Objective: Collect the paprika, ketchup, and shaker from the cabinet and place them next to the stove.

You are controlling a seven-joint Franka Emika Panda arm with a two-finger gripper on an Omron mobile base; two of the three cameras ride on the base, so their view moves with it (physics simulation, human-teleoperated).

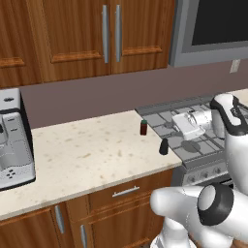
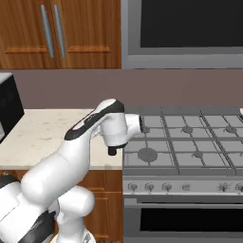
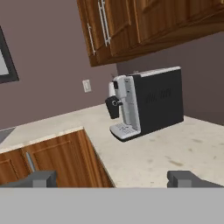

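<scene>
The hand (image 3: 112, 178) stands open and holds nothing: in the hand view its two dark fingertips (image 3: 40, 178) rise far apart at the bottom, with bare speckled surface (image 3: 175, 148) between them. In the left base view the hand (image 1: 186, 127) hangs over the near left corner of the stove (image 1: 203, 140), a little above the grates, pointing left toward the surface. In the right base view the wrist hangs over the seam between the surface (image 2: 42, 133) and the stove (image 2: 190, 142).

The shaker (image 1: 163, 146) stands upright on the surface just beside the stove's left edge, near the front, a little below and to the left of the hand and apart from it. In the right base view a small dark tip (image 2: 112, 151) peeps out under the wrist, likely the same shaker, though it is mostly hidden. The paprika (image 1: 144, 127), dark red with a green lid, stands upright farther back on the surface, also just beside the stove's left edge, left of the hand and not touching it. The two jars are near each other but apart.

Farther left on the surface sits a coffee machine (image 1: 12, 140), which the hand view faces (image 3: 144, 103). Wooden wall cabinets with long metal handles (image 1: 104, 34) hang above, and a microwave (image 1: 213, 29) hangs over the stove.
</scene>
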